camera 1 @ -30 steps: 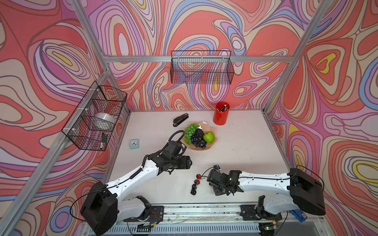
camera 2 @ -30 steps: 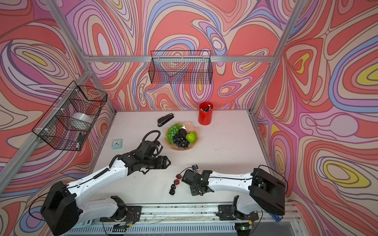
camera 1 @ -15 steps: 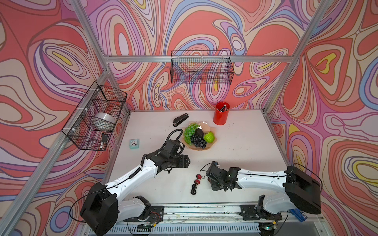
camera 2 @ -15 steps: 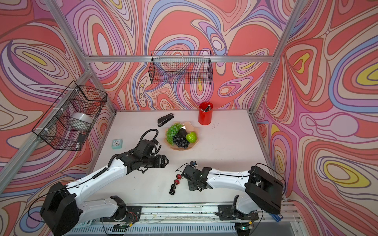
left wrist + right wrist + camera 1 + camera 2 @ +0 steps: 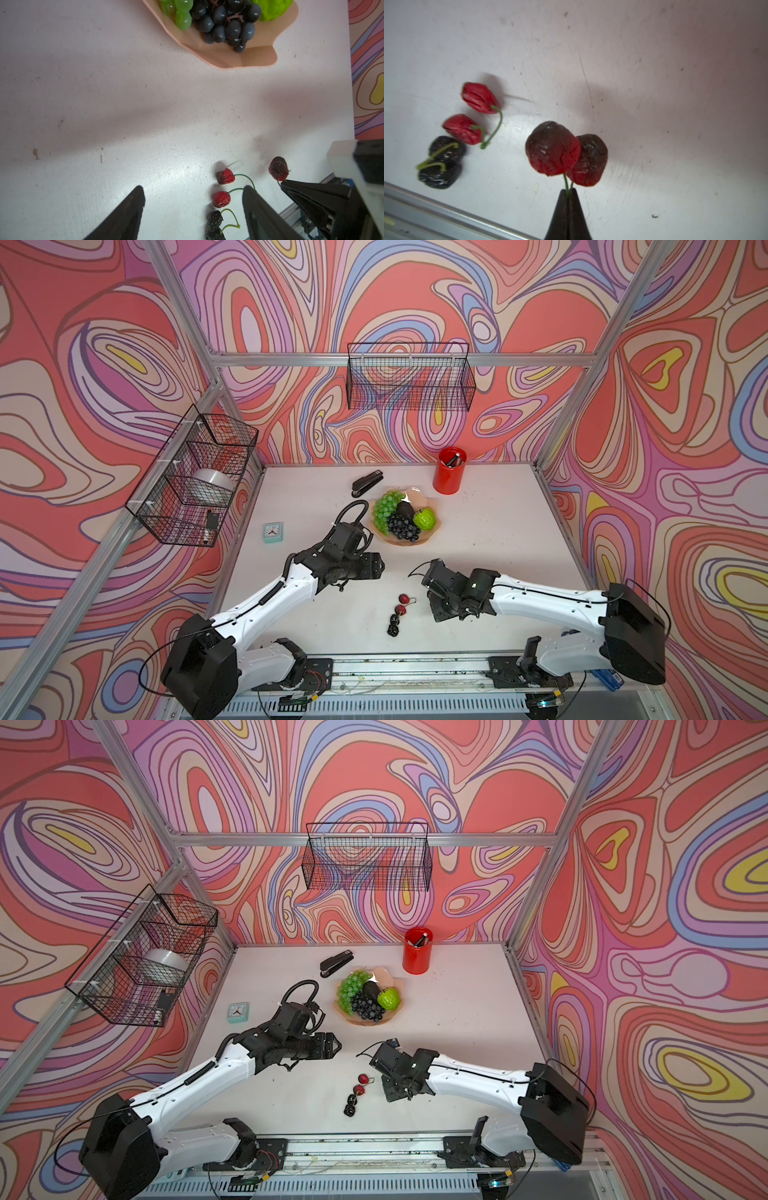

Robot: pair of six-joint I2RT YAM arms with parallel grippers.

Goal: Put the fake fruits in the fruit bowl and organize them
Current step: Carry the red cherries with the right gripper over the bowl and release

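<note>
Cherry pair [image 5: 564, 153]: right tool [image 5: 568, 192] is clamping only the thin stems [image 5: 566, 182], risking them slipping free mid-carry; left tool [image 5: 193, 187] is gaping open.

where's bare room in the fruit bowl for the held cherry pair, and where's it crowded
Bare patches of the fruit bowl: the near rim in front of the dark purple grapes, and a far strip behind the avocado. Its middle is crowded. The table lies bare between bowl, red cup and its right edge.
</note>
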